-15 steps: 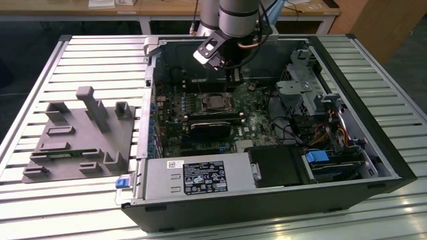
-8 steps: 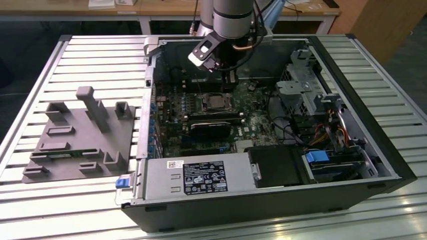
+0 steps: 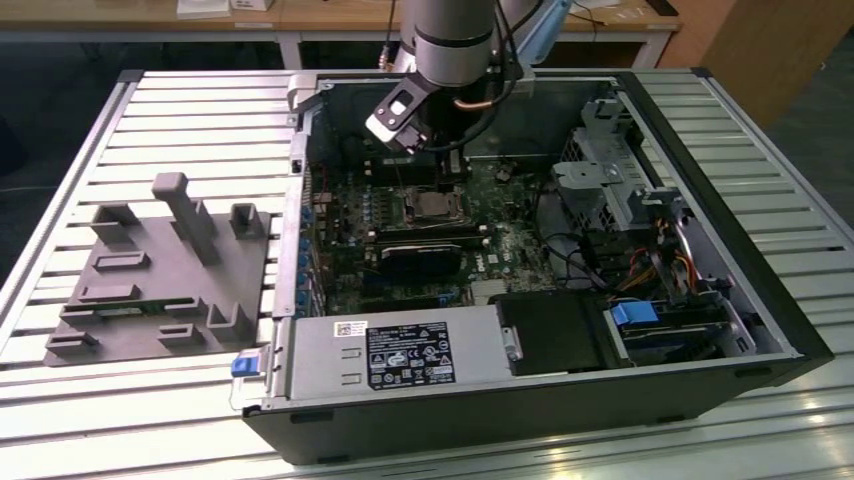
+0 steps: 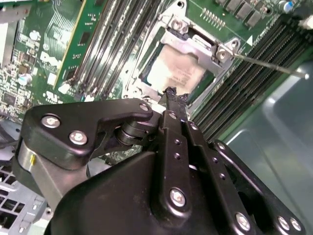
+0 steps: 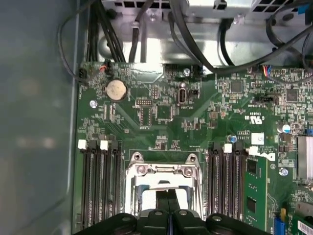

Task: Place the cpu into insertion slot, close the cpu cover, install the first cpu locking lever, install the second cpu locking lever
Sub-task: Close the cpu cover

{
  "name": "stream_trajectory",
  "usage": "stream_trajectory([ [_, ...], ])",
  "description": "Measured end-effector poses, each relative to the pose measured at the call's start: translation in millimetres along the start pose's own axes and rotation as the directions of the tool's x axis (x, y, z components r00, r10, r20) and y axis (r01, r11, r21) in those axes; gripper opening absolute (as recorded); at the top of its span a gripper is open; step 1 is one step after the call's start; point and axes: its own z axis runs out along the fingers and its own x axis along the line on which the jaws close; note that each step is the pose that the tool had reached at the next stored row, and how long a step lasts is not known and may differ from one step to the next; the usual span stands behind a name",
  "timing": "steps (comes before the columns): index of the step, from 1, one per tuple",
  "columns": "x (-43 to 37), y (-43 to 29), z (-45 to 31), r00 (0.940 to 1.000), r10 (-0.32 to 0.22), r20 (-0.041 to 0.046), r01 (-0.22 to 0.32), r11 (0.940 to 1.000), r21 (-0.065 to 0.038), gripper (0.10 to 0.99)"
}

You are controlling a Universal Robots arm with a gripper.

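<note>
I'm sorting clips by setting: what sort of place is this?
Probably a robotics lab or workshop: an open computer case on a slotted metal table, a grey fixture block beside it.

There is one open computer case (image 3: 534,430), one green circuit board (image 5: 161,117), one cpu (image 4: 176,73), one cpu cover (image 4: 195,46), two banks of memory slots (image 5: 100,186), one coin battery (image 5: 116,90), one gripper (image 4: 171,95) and one grey fixture block (image 3: 147,280).
</note>
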Motion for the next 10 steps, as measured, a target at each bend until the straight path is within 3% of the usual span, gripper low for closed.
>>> stream_trajectory([
  [10, -1.6, -11.5, 6.0, 1.0000, -0.001, 0.0027, 0.001, 1.0000, 0.000, 0.102],
])
